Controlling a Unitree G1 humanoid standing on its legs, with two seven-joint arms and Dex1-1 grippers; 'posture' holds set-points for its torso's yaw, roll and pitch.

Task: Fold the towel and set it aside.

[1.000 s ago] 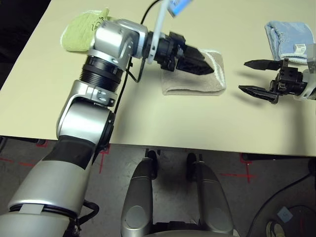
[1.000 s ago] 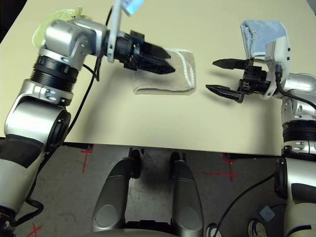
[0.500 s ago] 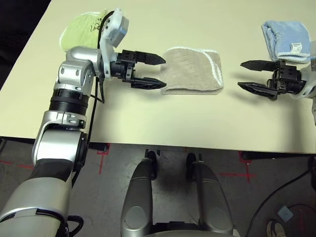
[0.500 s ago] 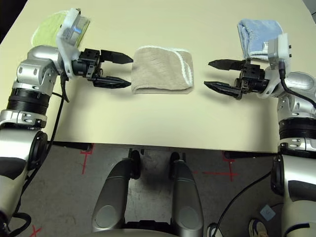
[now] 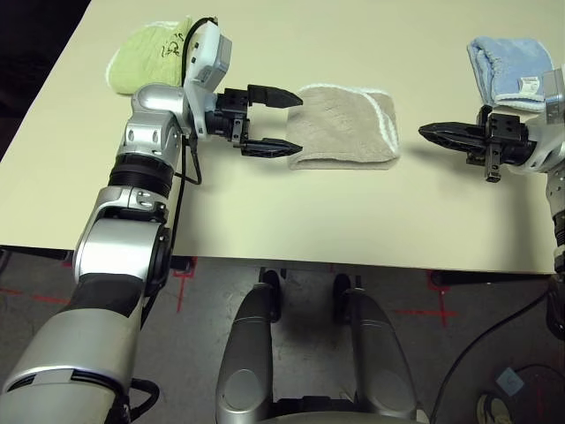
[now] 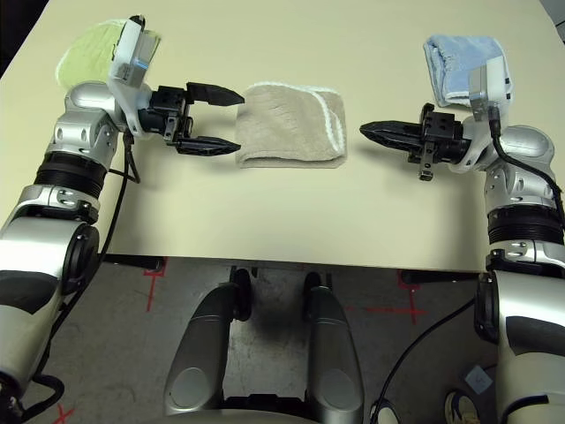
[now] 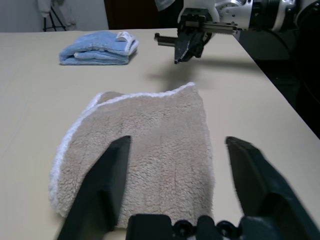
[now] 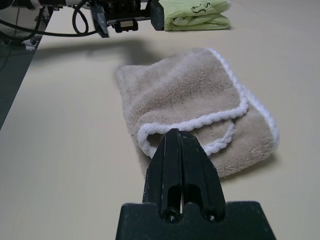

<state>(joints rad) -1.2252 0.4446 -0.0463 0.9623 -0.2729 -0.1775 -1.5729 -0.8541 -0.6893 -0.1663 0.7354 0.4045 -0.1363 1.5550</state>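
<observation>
Two grippers face each other across our table (image 5: 291,212), with the towel (image 5: 344,128) lying between them. The towel is folded flat, its white-stitched edge curving round the end nearer the right gripper (image 5: 433,132). Our left gripper (image 5: 287,121) points level toward the towel's plain end; its fingers (image 7: 102,185) stand spread, one tip beside each corner of that end, just short of the cloth, and we cannot tell whether either tip touches it. Nothing is held between them. Our right gripper sits on the opposite side, clearly apart from the stitched end, pointing level at it, with its fingers (image 8: 182,165) pressed together on nothing. A lime green towel (image 5: 152,55) lies folded behind the left gripper's wrist, farther from us on the table. A light blue towel (image 5: 512,69) lies folded behind the right gripper, likewise on the far side, well apart from the beige one.
</observation>
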